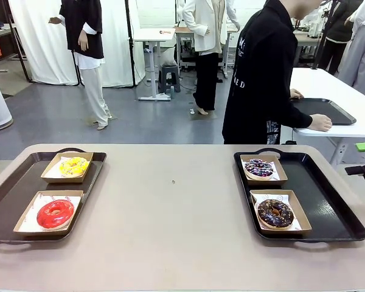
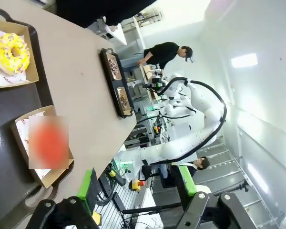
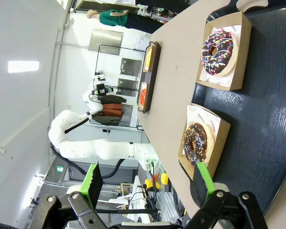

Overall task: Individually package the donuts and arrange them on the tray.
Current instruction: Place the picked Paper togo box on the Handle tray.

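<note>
Front view: four boxed donuts (image 1: 55,213) sit on trays (image 1: 328,207) at the table's ends; my grippers (image 3: 148,183) hang released, the red donut probably blurred at my left wrist.

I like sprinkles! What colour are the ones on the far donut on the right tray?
Pink, white, yellow and blue sprinkles on the dark donut; right wrist view.

Four donuts: yellow (image 1: 73,165) upper left, red (image 1: 55,213) lower left, multicoloured sprinkled (image 1: 259,168) upper right, chocolate sprinkled (image 1: 275,212) lower right. Four boxes, one under each donut, e.g. the red one's box (image 1: 24,222). Two trays on the table (image 1: 170,231): left tray (image 1: 12,188), right tray (image 1: 328,207).
</note>
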Robot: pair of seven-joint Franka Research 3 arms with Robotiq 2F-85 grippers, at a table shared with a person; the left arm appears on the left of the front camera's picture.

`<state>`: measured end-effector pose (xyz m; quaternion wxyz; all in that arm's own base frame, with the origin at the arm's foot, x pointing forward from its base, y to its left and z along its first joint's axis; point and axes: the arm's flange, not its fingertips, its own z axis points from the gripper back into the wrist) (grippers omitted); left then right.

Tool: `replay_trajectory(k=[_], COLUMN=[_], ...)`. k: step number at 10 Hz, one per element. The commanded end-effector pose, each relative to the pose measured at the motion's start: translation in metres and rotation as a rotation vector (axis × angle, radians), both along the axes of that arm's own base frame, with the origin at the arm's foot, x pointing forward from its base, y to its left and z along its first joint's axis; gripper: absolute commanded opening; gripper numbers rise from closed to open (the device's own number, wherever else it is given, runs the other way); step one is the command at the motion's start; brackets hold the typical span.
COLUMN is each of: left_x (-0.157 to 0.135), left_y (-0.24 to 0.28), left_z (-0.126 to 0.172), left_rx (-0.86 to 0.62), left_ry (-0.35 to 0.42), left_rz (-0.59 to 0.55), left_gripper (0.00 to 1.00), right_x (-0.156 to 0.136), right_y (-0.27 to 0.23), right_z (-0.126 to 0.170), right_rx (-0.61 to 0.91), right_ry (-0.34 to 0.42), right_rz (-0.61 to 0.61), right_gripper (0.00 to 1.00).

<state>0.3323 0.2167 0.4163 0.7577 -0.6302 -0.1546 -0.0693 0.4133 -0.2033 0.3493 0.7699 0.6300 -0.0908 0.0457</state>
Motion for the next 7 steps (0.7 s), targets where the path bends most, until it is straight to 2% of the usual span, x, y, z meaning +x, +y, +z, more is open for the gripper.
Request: replay_trajectory(k=[1,3,4,7], left_x=[-0.0008,0.0015,-0.0026,-0.0026], left_y=[0.0144,0.0125,0.0106,0.0106], left_z=[0.0027,0.0049,0.0008,0.0008], left_rx=[-0.023,0.032,-0.009,-0.009], left_ry=[-0.036,0.001,-0.01,-0.01], left_rz=[-0.002,0.028,0.003,0.003], left_gripper=[0.86,0.86,0.86,0.86], right_x=[-0.0003,-0.0003,-0.0003,-0.0003], right_y=[0.0008,0.0008,0.0008,0.0008], right_z=[0.001,0.001,0.001,0.001], right_rx=[0.003,0.003,0.003,0.003], right_ry=[-0.001,-0.001,-0.001,-0.001], right_rz=[0.003,0.003,0.003,0.003], right_gripper=[1.0,1.0,1.0,1.0])
